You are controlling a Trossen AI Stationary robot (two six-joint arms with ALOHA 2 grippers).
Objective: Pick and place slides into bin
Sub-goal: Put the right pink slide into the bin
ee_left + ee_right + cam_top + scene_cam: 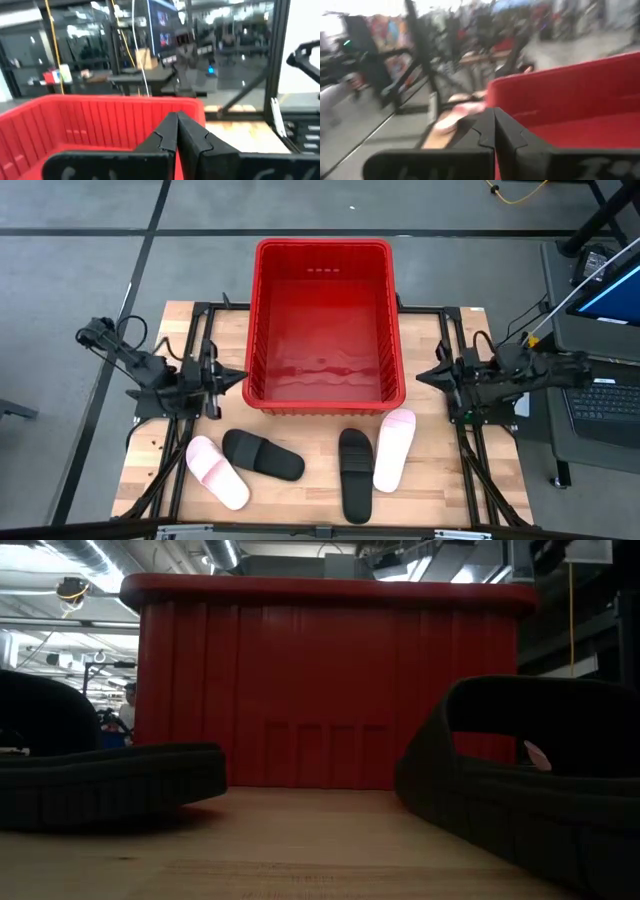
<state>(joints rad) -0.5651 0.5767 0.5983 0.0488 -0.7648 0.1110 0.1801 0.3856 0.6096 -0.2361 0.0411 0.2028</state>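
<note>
Four slides lie sole-down on the wooden table's near half: a pink slide (216,471) and a black slide (263,454) at left, a black slide (355,473) and a pink slide (394,448) at right. The red bin (324,323) stands behind them and holds no slide. My left gripper (238,377) is shut beside the bin's left wall, holding nothing; the left wrist view shows its joined fingers (176,131). My right gripper (421,376) is shut beside the bin's right wall, also with nothing in it (493,126).
A black metal frame (440,310) runs around the tabletop. A desk with a laptop (600,395) stands off the table's right side. The low view shows two black slides (110,780) close up before the bin's near wall (330,690).
</note>
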